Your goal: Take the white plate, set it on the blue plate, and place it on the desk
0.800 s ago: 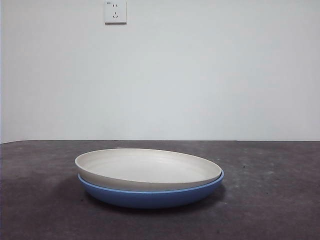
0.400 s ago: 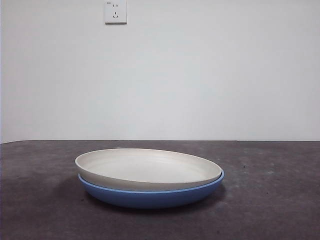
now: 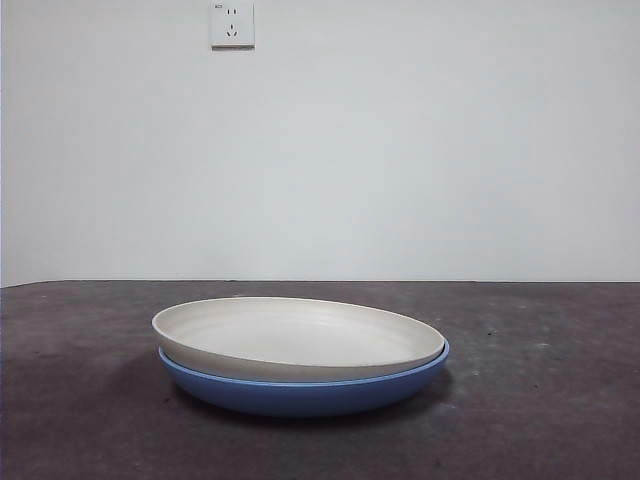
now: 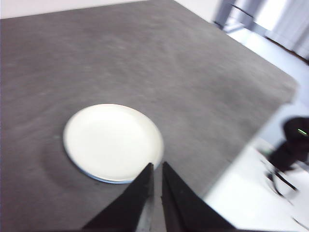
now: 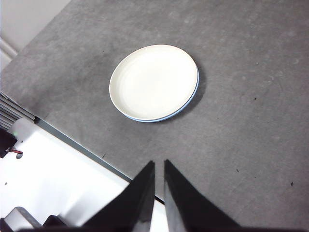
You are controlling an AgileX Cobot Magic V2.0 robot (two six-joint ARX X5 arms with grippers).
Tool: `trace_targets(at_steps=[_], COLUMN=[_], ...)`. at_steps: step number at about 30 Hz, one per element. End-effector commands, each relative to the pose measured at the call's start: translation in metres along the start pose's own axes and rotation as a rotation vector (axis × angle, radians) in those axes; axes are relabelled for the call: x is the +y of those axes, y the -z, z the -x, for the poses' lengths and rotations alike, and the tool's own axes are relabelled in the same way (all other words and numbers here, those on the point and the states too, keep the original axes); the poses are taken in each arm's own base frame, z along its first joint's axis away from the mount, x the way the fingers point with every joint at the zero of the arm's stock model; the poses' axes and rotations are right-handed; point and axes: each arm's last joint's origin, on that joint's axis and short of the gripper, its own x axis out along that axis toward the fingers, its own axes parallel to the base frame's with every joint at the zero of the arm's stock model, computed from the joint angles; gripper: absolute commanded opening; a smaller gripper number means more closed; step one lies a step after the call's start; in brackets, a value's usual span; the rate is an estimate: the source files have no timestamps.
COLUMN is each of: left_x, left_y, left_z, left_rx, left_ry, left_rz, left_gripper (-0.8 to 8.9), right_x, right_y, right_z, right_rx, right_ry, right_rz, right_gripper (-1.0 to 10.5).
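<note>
Two plates stacked, white plate (image 3: 296,336) face-up inside blue plate (image 3: 300,392) on desk (image 3: 540,400); both jaws nearly together.

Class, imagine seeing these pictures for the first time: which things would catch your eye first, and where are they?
First, the round matte cream-white plate, nested in the glossy blue plate of like size, mid-desk. Around them lies the dark, mottled grey desk. Both black grippers, left and right, are shut, high above the desk.
</note>
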Motion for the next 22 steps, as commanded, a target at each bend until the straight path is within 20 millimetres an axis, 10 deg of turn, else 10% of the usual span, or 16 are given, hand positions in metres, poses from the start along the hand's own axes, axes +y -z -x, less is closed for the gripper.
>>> trace_targets(at_steps=[1, 22], left_x=[0.009, 0.106], left_y=[0.004, 0.164], left_z=[-0.012, -0.099], left_rx=[-0.020, -0.291], left_ry=[-0.073, -0.736], left_rz=[0.032, 0.086], left_gripper=[0.27, 0.28], right_x=[0.002, 0.002], right_y=[-0.003, -0.003], right_z=[0.003, 0.003], right_rx=[-0.025, -0.025], right_ry=[-0.007, -0.007], right_rz=[0.003, 0.003], right_gripper=[0.3, 0.3])
